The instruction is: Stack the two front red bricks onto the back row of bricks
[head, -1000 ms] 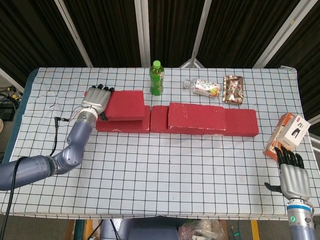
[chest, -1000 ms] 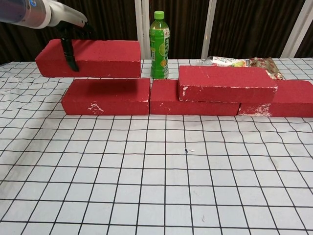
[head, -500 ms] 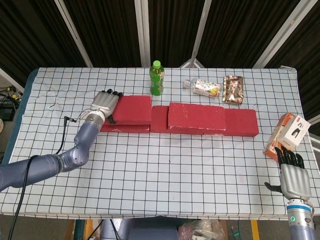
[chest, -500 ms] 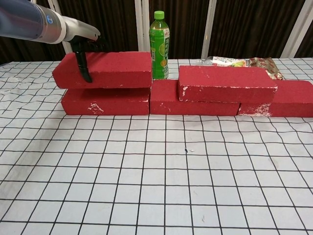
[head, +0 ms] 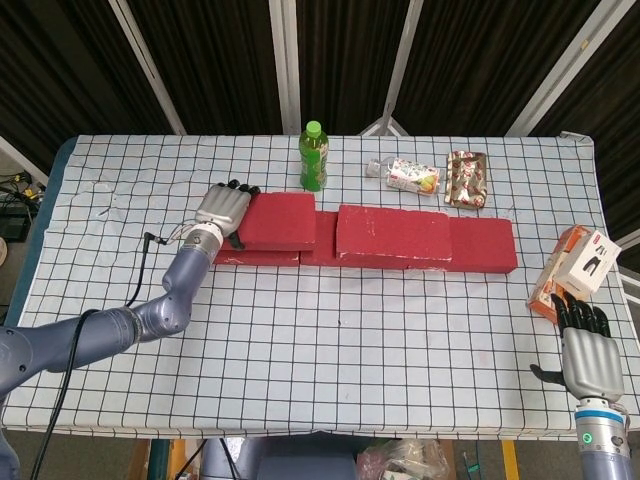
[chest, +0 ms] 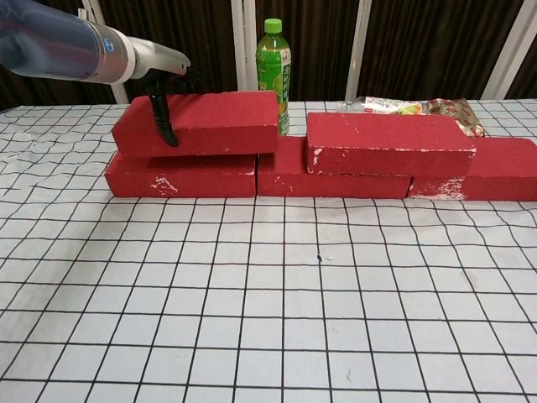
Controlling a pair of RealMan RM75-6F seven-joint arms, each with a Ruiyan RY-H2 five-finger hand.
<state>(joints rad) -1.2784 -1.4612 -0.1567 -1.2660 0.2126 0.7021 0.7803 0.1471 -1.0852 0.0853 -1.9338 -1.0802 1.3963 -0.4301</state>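
**Left hand grips a red brick just above the back row**

The left hand (head: 224,211) grips the left end of the upper left brick (head: 281,221), fingers over the top and a dark thumb (chest: 164,123) down the front face. This brick is held just above the back row (chest: 181,175), its right end overhanging the seam between the row's left and middle bricks and passing in front of the base of the green bottle (chest: 273,71).

The other upper brick (head: 393,235) lies flat on the row further right, straddling the middle and right bricks — apart from either hand.

All the bricks are deep red with a rough, grainy surface; white scuffs show along the lower edges and corners, most plainly in the chest view.

The right hand (head: 587,354) hovers near the table's front right corner — fingers extended and slightly apart, holding nothing — just in front of an orange-and-white box (head: 577,269). A clear bottle on its side and a snack packet lie behind the row.
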